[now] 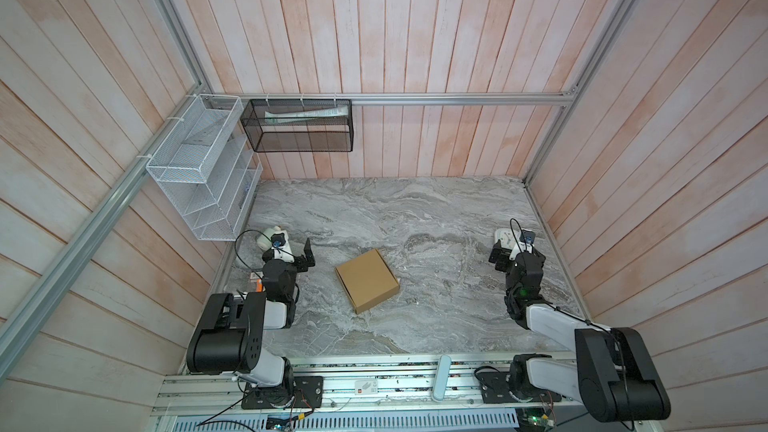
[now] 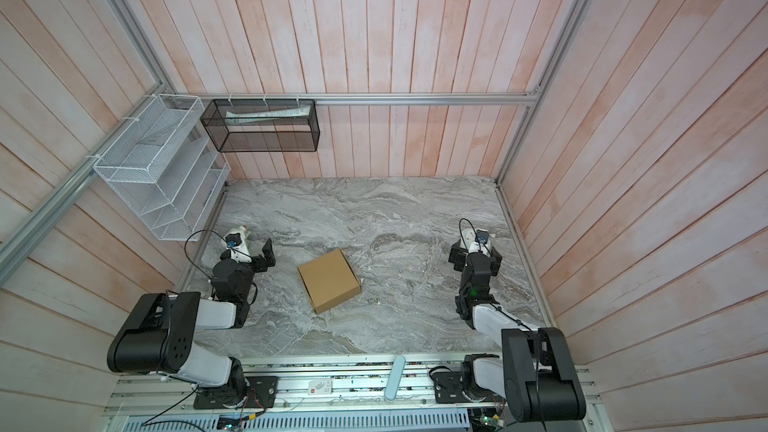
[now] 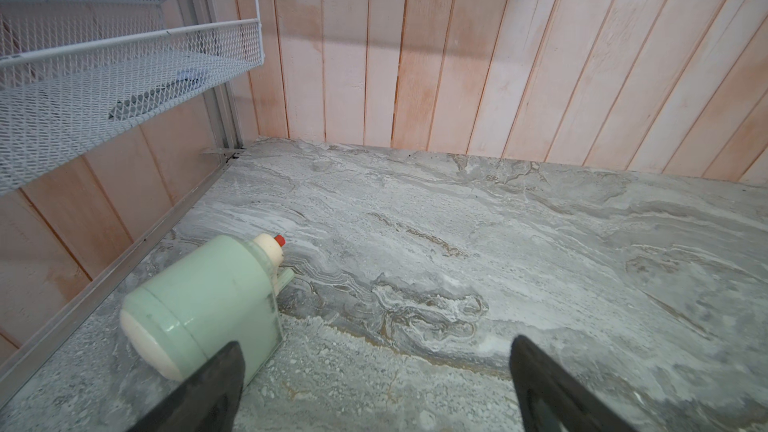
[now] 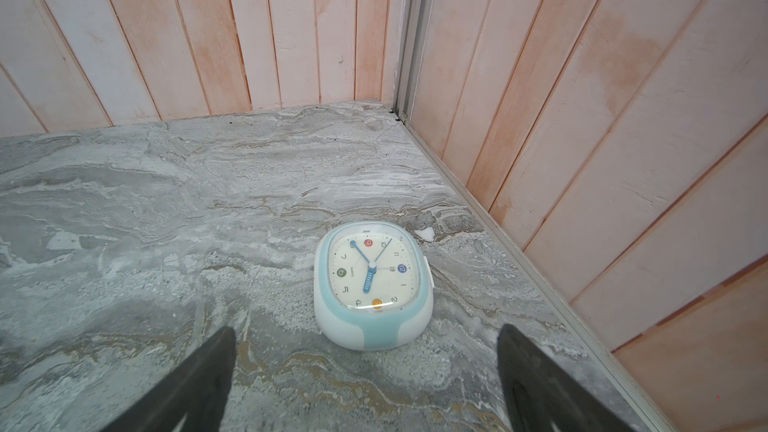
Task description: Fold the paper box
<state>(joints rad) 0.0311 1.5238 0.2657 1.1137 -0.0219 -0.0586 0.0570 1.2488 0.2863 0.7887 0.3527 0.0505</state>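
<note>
Left hand (image 3: 376,339): jaws wide apart and holding nothing; it hangs over the counter to the left of the box, clear of it.
Right hand (image 4: 366,327): jaws wide apart as well and holding nothing; well apart from the box, off to its right.
Box: the plain brown corrugated cardboard paper box (image 1: 368,280) (image 2: 329,281) lies flat and closed as a shallow square, lid down. Its corners are turned at a slant to the counter edges, and neither hand touches it.
Counter: grey marble-patterned counter (image 1: 436,222) under the box, bare all round it.
Left of the box: a pale green plastic canister with cream ends and a small red tip (image 3: 199,305) lies on its side, just beyond the left hand and near the side wall.
Right of the box: a white and light-blue rounded-square alarm clock (image 4: 374,284) lies face up by the right hand, near the far side wall.
Beyond the box, up on the walls: a white wire-mesh tiered rack (image 1: 199,168) to the left and a black mesh basket (image 1: 299,126) with pale papers in it.
</note>
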